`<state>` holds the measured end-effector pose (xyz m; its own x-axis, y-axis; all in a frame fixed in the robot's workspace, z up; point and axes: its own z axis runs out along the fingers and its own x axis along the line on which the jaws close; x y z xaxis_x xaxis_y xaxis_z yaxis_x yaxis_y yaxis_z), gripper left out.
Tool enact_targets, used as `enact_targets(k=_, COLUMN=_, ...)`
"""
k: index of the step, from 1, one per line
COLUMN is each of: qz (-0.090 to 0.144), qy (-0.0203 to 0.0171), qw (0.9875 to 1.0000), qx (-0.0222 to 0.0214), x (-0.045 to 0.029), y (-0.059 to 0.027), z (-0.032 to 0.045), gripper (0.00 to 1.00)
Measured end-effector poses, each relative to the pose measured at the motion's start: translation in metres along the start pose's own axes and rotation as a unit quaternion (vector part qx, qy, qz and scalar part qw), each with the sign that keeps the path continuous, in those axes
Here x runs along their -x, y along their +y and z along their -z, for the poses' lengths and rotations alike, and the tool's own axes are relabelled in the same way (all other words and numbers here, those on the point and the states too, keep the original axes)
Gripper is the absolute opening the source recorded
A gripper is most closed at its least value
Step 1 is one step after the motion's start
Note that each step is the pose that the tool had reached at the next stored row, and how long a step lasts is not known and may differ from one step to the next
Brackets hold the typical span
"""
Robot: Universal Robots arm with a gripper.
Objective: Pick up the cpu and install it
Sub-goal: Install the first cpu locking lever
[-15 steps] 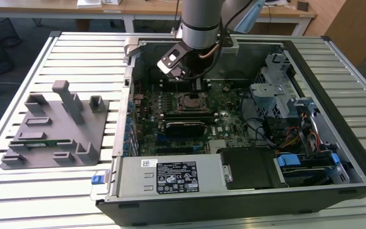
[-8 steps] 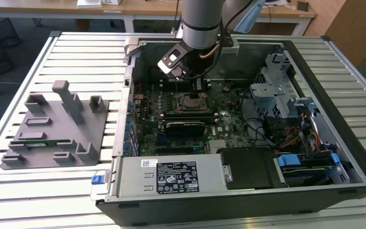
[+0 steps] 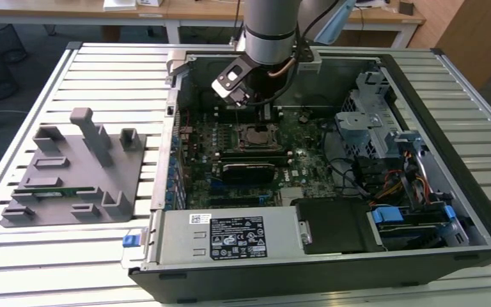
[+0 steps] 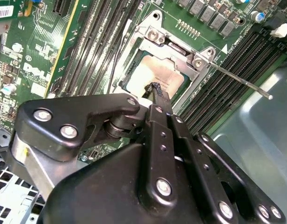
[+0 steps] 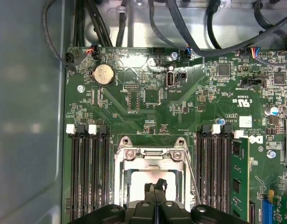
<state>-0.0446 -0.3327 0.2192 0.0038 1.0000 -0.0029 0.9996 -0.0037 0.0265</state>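
In the second wrist view the cpu (image 4: 157, 72) is partly covered by the gripper (image 4: 155, 87), and whether the two touch cannot be told. In the first wrist view the socket (image 5: 150, 154) is cut by the frame's edge and overlapped by the gripper. In the exterior view the arm (image 3: 271, 25) is cut off at the upper middle edge.

Silver-grey cylindrical arm (image 3: 271, 29); black gripper (image 4: 155, 89) linkage, silver screw heads (image 4: 163, 186) (round, many); dark cable (image 3: 302, 35) alongside.

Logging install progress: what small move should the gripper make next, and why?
Probably a short, straight lift. The cpu already lies flat inside the socket frame, and the gripper, fingers shut, sits at the cpu's top with nothing held.
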Motion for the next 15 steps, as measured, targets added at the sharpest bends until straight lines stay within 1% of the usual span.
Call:
enact_targets(k=12, qz=0.000, qy=0.0000, qw=1.0000, qx=0.0000, x=0.0000, y=0.0000, z=0.0012, gripper=0.11)
enact_targets(k=15, qz=0.000, qy=-0.0002, qw=1.0000, qx=-0.0001, x=0.0001, y=0.0000, z=0.0025, gripper=0.11)
